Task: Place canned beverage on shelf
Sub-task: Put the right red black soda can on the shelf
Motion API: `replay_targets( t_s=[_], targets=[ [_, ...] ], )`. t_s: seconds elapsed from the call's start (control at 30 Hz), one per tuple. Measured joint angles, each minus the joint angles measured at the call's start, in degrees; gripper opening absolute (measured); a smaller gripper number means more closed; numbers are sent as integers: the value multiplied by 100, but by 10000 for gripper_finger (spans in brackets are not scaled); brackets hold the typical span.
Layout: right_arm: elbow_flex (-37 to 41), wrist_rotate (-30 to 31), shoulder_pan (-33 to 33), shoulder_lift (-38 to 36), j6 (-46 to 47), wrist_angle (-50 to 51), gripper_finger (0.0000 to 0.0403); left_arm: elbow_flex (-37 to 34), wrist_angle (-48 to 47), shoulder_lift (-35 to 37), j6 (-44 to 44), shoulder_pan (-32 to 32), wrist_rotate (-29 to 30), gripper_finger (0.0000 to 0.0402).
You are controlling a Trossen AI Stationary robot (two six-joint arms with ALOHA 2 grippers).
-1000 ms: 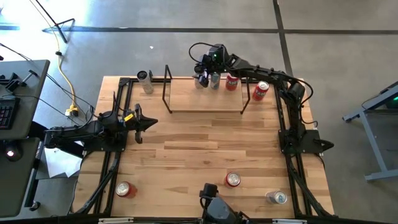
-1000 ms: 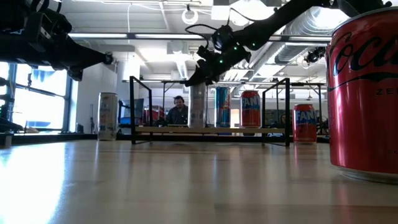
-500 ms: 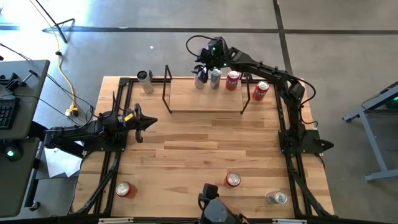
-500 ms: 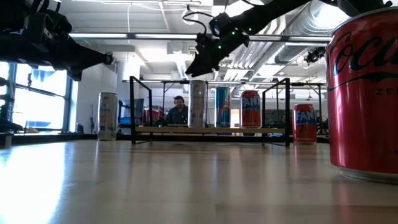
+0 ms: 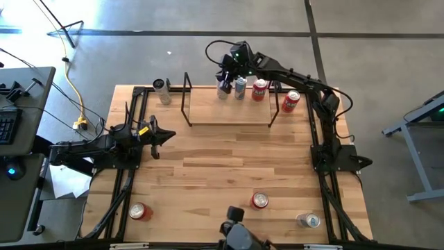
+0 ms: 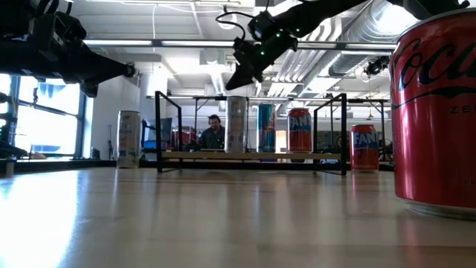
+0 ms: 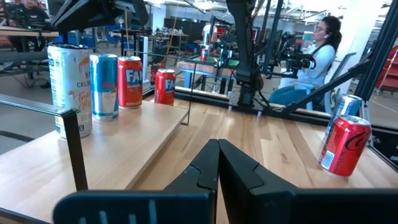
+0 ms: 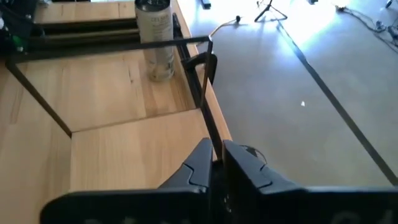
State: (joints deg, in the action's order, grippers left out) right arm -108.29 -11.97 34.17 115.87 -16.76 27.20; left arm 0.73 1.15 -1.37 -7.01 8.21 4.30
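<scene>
Since the earlier frame the right claw (image 6: 239, 73) has lifted off the silver can (image 6: 236, 124), now standing free on the shelf (image 6: 253, 155) beside two others, and drawn its fingers together (empty). Next, probably fetch another can; room above the shelf is open, though its back edge is close. Left claw (image 5: 166, 136), fingers together, waits beside the shelf's left end

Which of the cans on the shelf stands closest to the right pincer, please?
The pale can at the row's left end, directly beneath the right pincer; the blue and red cans stand farther along.
</scene>
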Motion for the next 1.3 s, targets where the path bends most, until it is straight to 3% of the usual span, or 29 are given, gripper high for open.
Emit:
replay_targets(
  t_s=[0.17,0.37,0.5,0.7,1.13,1.3],
  targets=[
    [1,29,33,-55,-274,336,2,0,22,0,-135,0,2,0],
    [57,570,-248,-519,-631,440,0,-2,493,-136,-232,0,-61,0],
    [759,63,-521,-762,-572,-400,0,0,667,-385,-293,2,-230,0],
    [2433,348,-1208,-1093,-370,-2242,0,178,647,-836,-197,2,-688,0],
    [4869,1858,-2890,-2685,447,-3959,0,1404,116,-2539,458,-83,-1292,0],
    [5405,2968,-3614,-3202,881,-3821,0,1807,0,-3346,716,-420,-1280,0]
  ],
)
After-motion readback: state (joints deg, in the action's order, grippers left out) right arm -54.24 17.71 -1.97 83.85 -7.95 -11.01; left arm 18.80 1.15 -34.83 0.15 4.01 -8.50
